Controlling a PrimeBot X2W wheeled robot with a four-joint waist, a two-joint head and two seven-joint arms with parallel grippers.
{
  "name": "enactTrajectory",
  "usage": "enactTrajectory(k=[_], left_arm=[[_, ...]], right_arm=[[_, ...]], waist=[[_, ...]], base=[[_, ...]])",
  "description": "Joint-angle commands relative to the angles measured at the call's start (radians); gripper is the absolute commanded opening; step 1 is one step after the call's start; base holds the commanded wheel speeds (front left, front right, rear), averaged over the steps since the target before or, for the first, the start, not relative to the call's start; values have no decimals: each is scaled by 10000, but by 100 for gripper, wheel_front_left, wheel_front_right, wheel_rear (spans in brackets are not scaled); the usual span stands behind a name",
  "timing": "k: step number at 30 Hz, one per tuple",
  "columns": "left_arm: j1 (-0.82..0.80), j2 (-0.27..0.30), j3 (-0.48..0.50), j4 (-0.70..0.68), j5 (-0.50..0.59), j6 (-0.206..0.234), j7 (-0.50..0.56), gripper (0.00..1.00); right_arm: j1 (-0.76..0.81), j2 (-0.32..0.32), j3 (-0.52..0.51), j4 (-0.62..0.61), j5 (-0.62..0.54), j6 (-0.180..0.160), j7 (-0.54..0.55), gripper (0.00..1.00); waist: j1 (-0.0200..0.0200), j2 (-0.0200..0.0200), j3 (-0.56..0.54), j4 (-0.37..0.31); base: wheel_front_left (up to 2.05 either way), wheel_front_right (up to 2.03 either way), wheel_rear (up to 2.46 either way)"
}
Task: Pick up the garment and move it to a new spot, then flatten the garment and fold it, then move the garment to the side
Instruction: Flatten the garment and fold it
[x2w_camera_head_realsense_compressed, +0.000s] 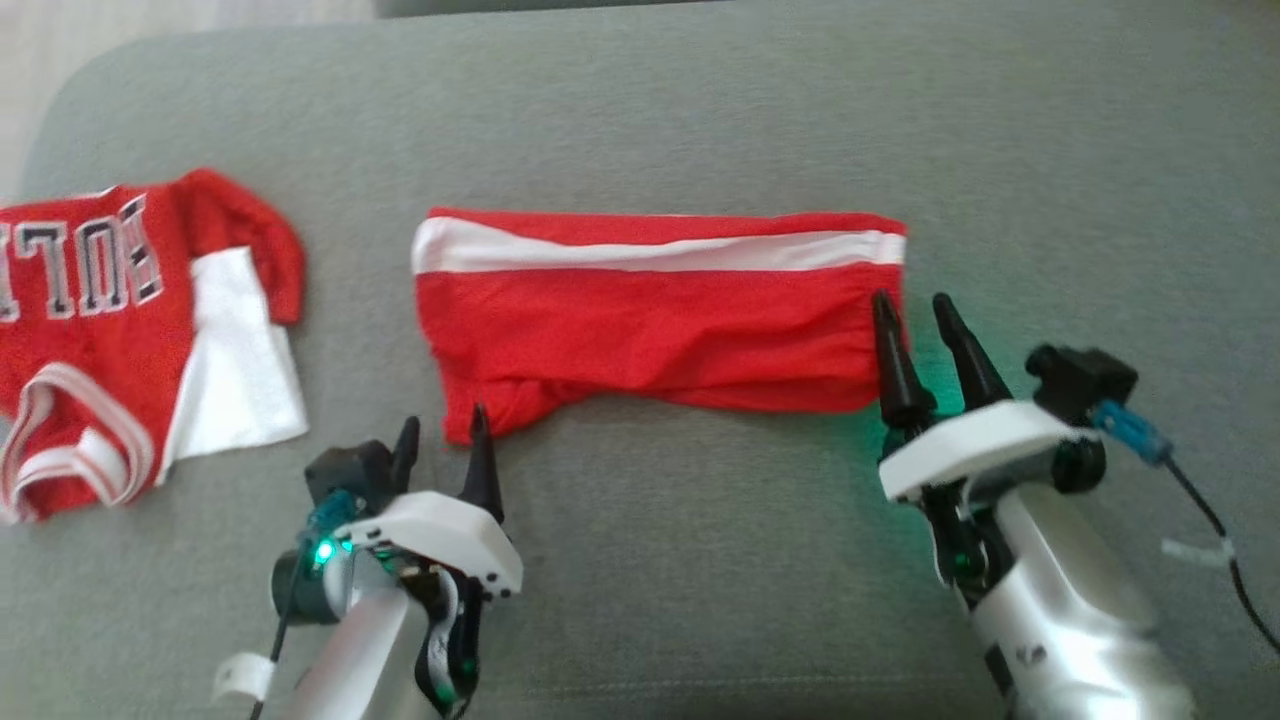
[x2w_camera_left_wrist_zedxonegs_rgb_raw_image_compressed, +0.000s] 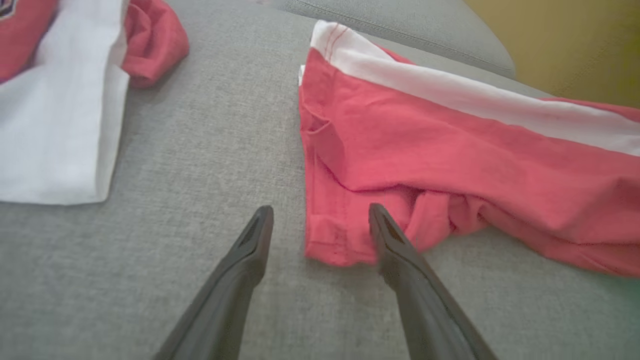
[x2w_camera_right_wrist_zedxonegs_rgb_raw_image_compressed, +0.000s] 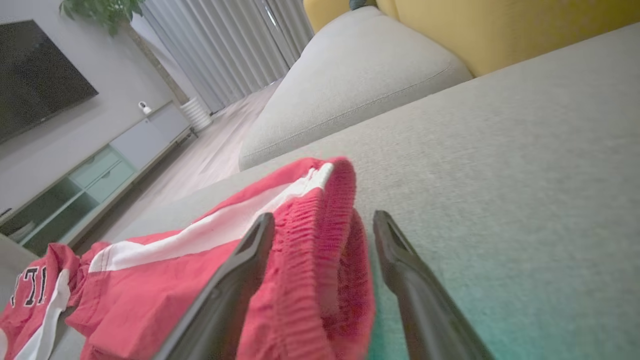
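- The left gripper (x2w_camera_head_realsense_compressed: 444, 428) sat nearest, at the lower left. Its 2 dark fingers were spread wide and gripped nothing, and the inner fingertip overlapped the near-left corner of the shorts (x2w_camera_head_realsense_compressed: 650, 330).
- The right gripper (x2w_camera_head_realsense_compressed: 912, 300) stood at the lower right, its 2 fingers also spread wide. They straddled the ribbed elastic waistband at the shorts' right end without pinching it.
- The shorts, red, lay as a long folded band across the middle of the grey sofa cushion (x2w_camera_head_realsense_compressed: 700, 120). 1 white stripe ran along the far edge, and the near-left corner was rumpled.
- A red and white jersey (x2w_camera_head_realsense_compressed: 100, 350) with block letters lay well apart to the left, near the cushion's edge.
- Farthest off, in the right wrist view, were a yellow backrest (x2w_camera_right_wrist_zedxonegs_rgb_raw_image_compressed: 500, 30) and pale curtains (x2w_camera_right_wrist_zedxonegs_rgb_raw_image_compressed: 225, 45).
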Motion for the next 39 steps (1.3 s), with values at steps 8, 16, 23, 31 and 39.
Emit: enactTrajectory(k=[8, 16, 23, 31, 39], left_arm=[[-77, 168, -7, -854, 224, 76, -60, 100], [-72, 168, -6, -1110, 473, 23, -60, 100], [57, 168, 97, -1159, 638, -26, -60, 100], [354, 168, 37, -1088, 613, -109, -61, 100], [734, 168, -283, -991, 369, -172, -61, 100]], right_arm=[[-938, 126, 330, 2095, 194, 65, -65, 100], [-710, 126, 589, 2911, 803, 65, -65, 80], [-641, 93, 530, 2149, 1388, 65, -65, 0], [-815, -615, 146, 1445, 1565, 65, -57, 0], [-938, -650, 1811, -364, 2762, 65, 1271, 0]], waist=[[0, 0, 277, 821], [0, 0, 320, 772], [0, 0, 35, 500], [0, 0, -365, 424], [0, 0, -718, 800]], base=[[0, 0, 0], [0, 0, 0], [0, 0, 0], [0, 0, 0], [0, 0, 0]])
